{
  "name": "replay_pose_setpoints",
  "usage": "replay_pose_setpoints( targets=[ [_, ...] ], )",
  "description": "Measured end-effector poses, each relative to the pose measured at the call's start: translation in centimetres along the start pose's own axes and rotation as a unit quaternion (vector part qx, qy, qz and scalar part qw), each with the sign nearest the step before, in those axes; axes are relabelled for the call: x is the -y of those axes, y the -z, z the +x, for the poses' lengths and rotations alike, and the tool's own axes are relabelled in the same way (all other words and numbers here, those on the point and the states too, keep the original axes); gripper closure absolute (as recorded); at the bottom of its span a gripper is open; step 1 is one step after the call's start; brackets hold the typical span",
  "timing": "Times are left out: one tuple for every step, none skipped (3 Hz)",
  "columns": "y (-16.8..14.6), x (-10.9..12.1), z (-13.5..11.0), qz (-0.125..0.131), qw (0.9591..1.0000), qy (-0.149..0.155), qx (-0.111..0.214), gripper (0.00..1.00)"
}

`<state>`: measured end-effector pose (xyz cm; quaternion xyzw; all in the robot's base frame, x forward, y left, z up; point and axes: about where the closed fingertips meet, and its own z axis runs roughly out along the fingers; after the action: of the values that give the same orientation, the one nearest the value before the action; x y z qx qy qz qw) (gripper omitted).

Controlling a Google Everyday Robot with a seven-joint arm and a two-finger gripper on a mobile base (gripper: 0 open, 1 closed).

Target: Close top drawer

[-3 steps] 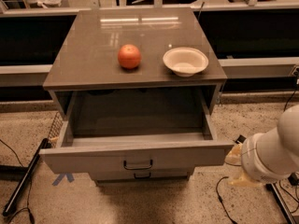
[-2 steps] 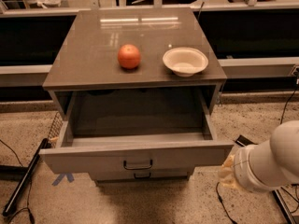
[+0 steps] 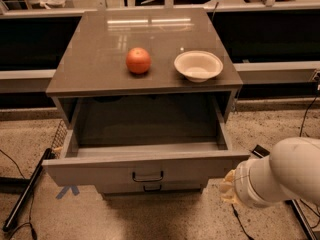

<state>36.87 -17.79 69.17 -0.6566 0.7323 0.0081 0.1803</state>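
The top drawer (image 3: 145,170) is pulled far out of the grey-brown cabinet, and its inside looks empty. Its flat front faces me with a small dark bail handle (image 3: 147,176) at centre. A second like handle (image 3: 152,187) peeks out just below. My arm (image 3: 282,176) comes in from the lower right, white and rounded. The gripper (image 3: 227,186) sits at the arm's left end, just below the drawer front's right corner. Its yellowish fingers show.
An orange (image 3: 138,60) and a white bowl (image 3: 198,65) stand on the cabinet top (image 3: 100,54). Black cables (image 3: 25,194) lie on the speckled floor at left. A blue tape cross (image 3: 67,190) marks the floor. A dark rail (image 3: 300,214) runs under the arm.
My arm has moved left and slightly down, bringing the gripper below the drawer front's right corner. The drawer stands open as before.
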Motion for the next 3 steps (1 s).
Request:
replay_pose_setpoints(
  targets=[
    [-3.1, 1.0, -3.0, 0.011, 0.9992, 0.016, 0.035, 1.0],
    [-5.2, 2.6, -5.2, 0.027, 0.9973, 0.034, 0.059, 1.0],
    [-7.0, 4.1, -6.2, 0.037, 0.9957, 0.039, 0.075, 1.0]
  ],
)
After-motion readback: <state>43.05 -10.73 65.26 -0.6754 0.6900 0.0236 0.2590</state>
